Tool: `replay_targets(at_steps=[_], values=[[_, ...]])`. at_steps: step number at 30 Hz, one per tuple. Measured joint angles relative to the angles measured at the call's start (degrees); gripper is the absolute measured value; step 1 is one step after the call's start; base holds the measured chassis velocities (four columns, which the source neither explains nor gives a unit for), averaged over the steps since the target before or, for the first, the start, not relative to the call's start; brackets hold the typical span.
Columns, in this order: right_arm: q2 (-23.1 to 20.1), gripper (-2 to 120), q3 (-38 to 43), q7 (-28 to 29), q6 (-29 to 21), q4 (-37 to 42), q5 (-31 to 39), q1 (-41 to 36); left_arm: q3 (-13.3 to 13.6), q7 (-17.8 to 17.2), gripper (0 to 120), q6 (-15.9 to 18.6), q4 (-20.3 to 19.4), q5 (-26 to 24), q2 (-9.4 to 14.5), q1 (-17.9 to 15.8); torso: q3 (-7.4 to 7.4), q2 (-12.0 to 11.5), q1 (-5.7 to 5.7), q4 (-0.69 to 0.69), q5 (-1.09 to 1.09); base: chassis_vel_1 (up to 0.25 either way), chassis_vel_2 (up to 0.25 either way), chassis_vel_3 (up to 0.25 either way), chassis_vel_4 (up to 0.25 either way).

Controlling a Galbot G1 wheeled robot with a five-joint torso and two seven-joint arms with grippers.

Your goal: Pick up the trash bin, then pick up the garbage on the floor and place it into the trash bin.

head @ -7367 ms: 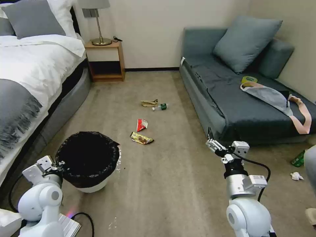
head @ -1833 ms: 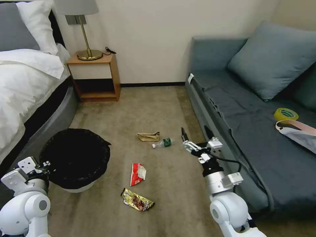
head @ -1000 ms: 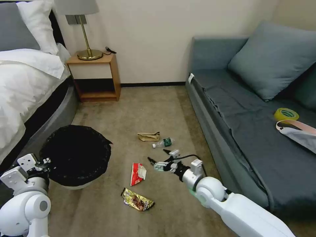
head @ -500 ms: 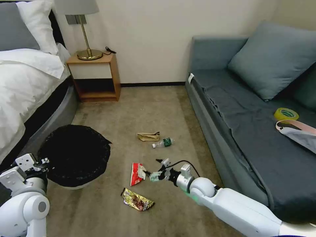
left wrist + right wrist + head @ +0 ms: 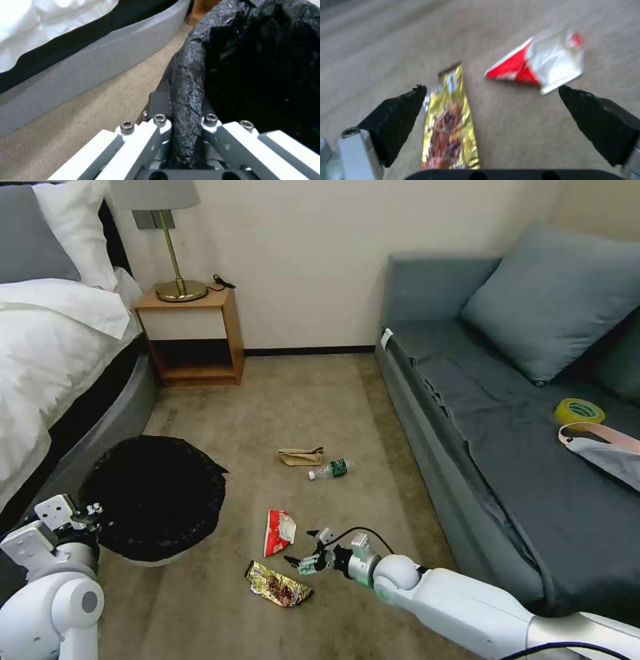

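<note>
The trash bin [image 5: 157, 500], white with a crinkled black bag, is held up off the carpet at the left. My left gripper [image 5: 185, 122] is shut on its bagged rim [image 5: 186, 95]. Garbage lies on the floor: a gold-brown wrapper [image 5: 277, 584], a red-and-white packet [image 5: 279, 530], a brown paper bag [image 5: 300, 456] and a small bottle [image 5: 331, 469]. My right gripper [image 5: 301, 549] is open, low over the carpet between the packet and the wrapper. In the right wrist view, the wrapper [image 5: 450, 125] and the packet [image 5: 543, 61] lie between and beyond the black fingertips [image 5: 398, 112].
A bed [image 5: 47, 353] runs along the left and a grey sofa [image 5: 520, 433] along the right. A wooden nightstand [image 5: 190, 337] with a lamp stands at the far wall. A yellow tape roll [image 5: 579, 412] lies on the sofa. Bare carpet stretches between them.
The robot has driven closer to the litter. My right arm swung down and left, from beside the sofa to low over the carpet between the packet and wrapper. The left gripper kept its hold.
</note>
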Motion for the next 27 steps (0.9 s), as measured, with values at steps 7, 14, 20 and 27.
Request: replay_targets(at_steps=[7,14,20,27], values=[[4.4,100,-3.4,-1.5,1.2,-6.8,-0.7,0.5,0.0,0.1,4,-0.3,-0.2,0.2,-0.3,0.2,0.0,0.0,0.0,0.01,0.0,0.0,0.0,0.0,0.0],[6.6,100,-4.2,-1.9,1.6,-9.4,-1.5,0.4,-0.4,0.2,4,-0.3,-0.7,0.2,-0.4,0.5,0.0,0.0,0.0,0.01,0.0,0.0,0.0,0.0,0.0],[6.9,100,-5.1,-1.9,1.6,-9.6,-1.6,0.4,-0.6,0.2,4,-0.5,-0.9,0.2,-0.6,0.7,0.0,0.0,0.0,0.01,0.0,0.0,0.0,0.0,0.0],[7.2,100,-4.5,-1.9,1.9,-10.3,-2.0,-0.4,-0.6,0.3,4,-0.5,-1.3,0.2,-0.8,1.0,0.0,0.0,0.0,0.0,0.0,0.0,0.0,0.0,0.0]])
